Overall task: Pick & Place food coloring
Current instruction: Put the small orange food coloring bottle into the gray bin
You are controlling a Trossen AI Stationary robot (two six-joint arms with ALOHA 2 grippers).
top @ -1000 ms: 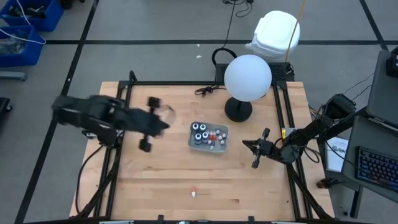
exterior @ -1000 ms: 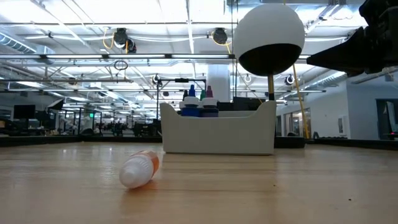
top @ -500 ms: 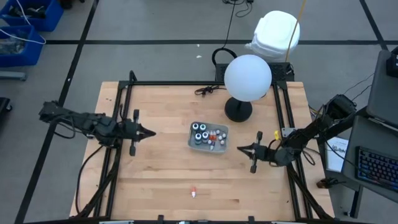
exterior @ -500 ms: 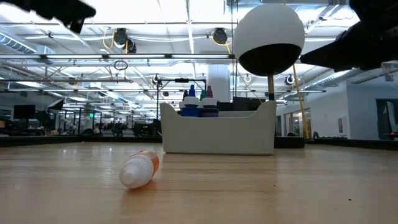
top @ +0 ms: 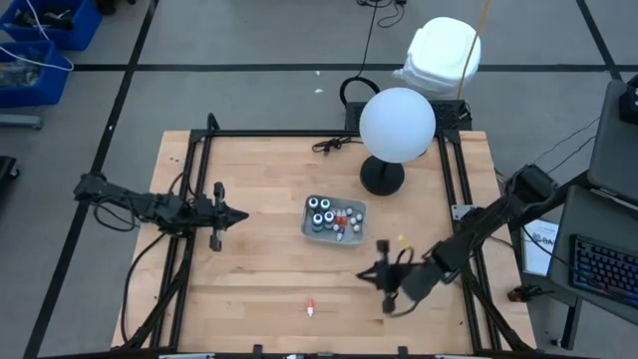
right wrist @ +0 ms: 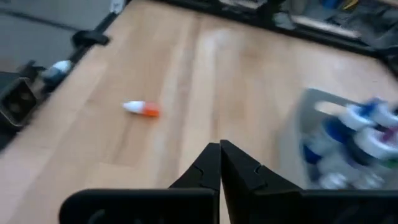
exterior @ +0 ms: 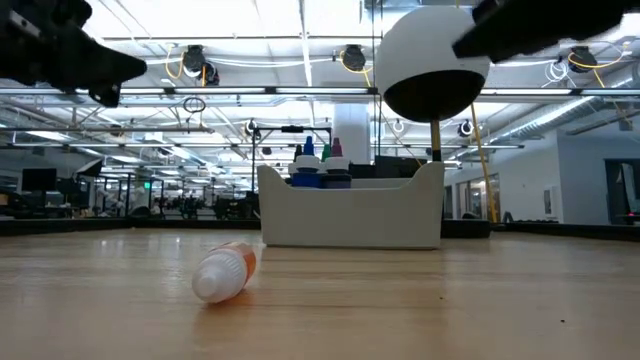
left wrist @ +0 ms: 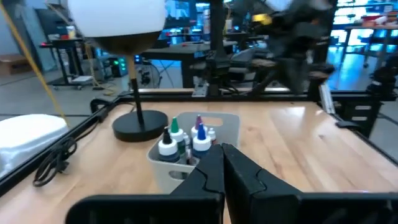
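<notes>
Clearly nearer, the right gripper (top: pixel 373 273), fingers pressed together on nothing, has the stray bottle (top: pixel 310 310) lying on its side ahead, beyond its fingertips.

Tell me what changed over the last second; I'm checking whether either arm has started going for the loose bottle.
The right end effector, shut and empty, moved from the table's right edge toward the small orange dropper bottle with a white cap lying near the front. The left end effector, shut, swung back to the left side. The bottle and the grey rectangular tray stayed put.
</notes>
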